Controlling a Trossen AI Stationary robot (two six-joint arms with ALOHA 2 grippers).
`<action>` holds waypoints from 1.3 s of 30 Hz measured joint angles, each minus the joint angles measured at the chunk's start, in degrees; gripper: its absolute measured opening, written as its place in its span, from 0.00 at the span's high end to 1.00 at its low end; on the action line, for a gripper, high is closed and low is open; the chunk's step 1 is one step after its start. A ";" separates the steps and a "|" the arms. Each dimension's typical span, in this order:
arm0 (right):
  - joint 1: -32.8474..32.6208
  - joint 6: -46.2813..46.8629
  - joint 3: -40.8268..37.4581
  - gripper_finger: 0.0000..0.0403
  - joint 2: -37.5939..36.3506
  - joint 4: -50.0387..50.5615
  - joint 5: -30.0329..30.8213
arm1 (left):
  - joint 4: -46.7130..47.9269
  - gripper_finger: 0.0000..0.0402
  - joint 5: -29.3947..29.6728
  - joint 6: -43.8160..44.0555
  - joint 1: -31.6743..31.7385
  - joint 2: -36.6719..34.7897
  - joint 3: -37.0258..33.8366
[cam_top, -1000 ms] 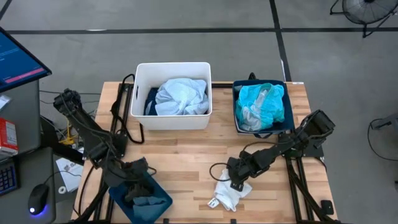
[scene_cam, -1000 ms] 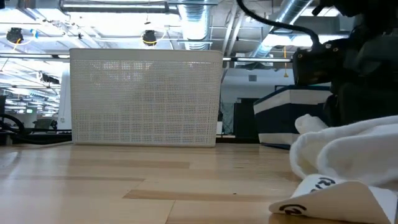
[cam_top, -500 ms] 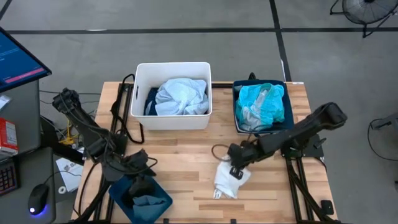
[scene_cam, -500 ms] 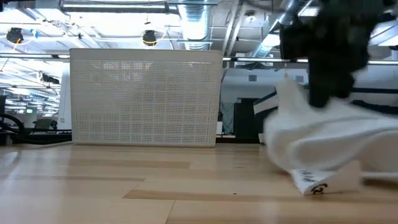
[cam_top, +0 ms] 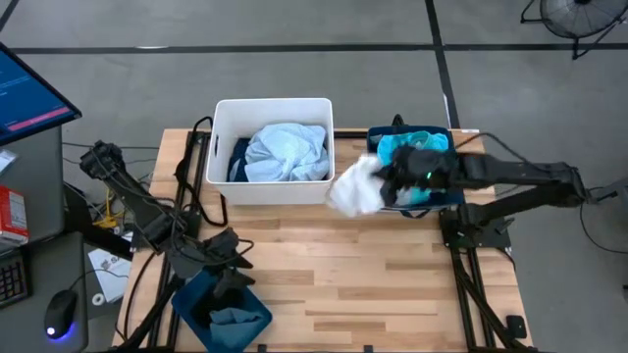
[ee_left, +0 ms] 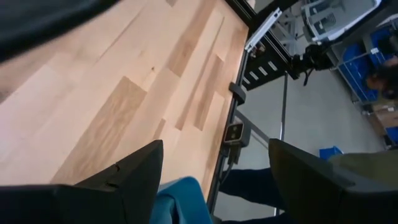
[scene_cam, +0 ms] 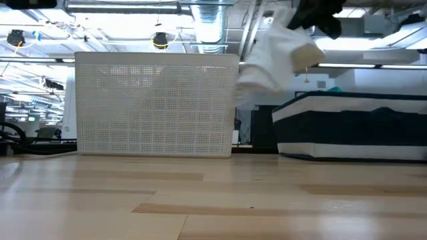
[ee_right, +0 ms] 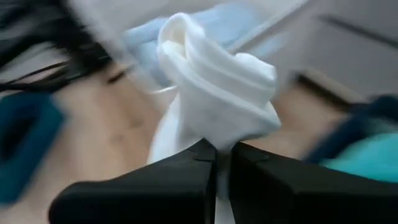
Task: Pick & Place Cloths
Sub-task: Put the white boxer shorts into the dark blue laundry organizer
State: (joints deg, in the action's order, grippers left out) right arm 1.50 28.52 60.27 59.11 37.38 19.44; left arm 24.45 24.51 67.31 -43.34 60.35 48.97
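Observation:
A bunched white cloth (cam_top: 353,188) hangs in the air between the white bin (cam_top: 224,147) and the navy tub (cam_top: 374,196), with my right gripper (cam_top: 388,184) shut on it. The low view shows this cloth (scene_cam: 277,53) well above the table. A pale blue cloth (cam_top: 287,152) lies in the white bin and a turquoise cloth (cam_top: 417,162) in the navy tub. At the near left, my left gripper (cam_top: 228,275) stands open over a teal tub (cam_top: 257,319) that holds a blue cloth (cam_top: 231,317). My right gripper pinches a gathered bunch of the white cloth (ee_right: 208,127) between its two fingers; how many layers cannot be told. The fingers reach in from the table's right side. The cloth is lifted clear of the table and droops past the fingertips (ee_right: 199,163).
The white bin's perforated wall (scene_cam: 157,107) and the navy tub (scene_cam: 347,133) stand along the far side. Bare wooden table (cam_top: 324,265) lies across the middle and near right. A black cable (cam_top: 201,132) loops beside the bin's left wall.
My right gripper has lifted the white cloth off the near-right part of the table and swung it up and toward the far edge, to between the white bin and the navy tub. The cloth, lying crumpled before, now hangs bunched and clear.

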 joint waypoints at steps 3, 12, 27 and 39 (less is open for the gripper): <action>5.98 -2.56 2.30 0.99 -1.60 5.08 3.07 | -0.16 0.32 0.00 0.02 0.95 0.01 0.00; 21.51 -4.51 3.13 0.99 -2.14 23.79 5.28 | -0.49 0.32 -0.04 0.02 4.01 0.01 0.00; 28.56 5.02 -11.87 0.96 6.22 34.63 7.58 | -0.44 0.32 -0.09 0.02 8.48 0.01 0.00; 31.46 1.64 -21.18 0.92 18.25 18.91 -1.20 | -0.32 0.32 2.50 -1.54 9.71 0.01 0.00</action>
State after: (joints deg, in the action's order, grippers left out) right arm 32.96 30.16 39.09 77.36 56.29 18.24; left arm 24.13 27.01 65.78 -33.63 60.36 48.97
